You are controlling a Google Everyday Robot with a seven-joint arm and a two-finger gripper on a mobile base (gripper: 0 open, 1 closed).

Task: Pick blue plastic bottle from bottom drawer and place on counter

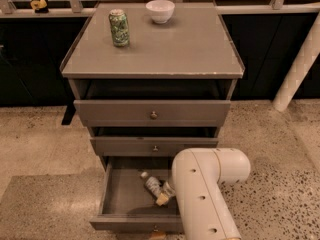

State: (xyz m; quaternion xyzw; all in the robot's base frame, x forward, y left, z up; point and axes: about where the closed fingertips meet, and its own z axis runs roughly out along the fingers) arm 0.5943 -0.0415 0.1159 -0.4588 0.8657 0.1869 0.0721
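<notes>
blue plastic bottle (152, 185) lying in open bottom drawer (122, 197) | jaws beside it

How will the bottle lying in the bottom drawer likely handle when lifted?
The blue plastic bottle lies on its side in the bottom drawer, so a nudge may roll it. Small and slim, it is probably light. The hand sits at its base end, partly behind the arm.
</notes>
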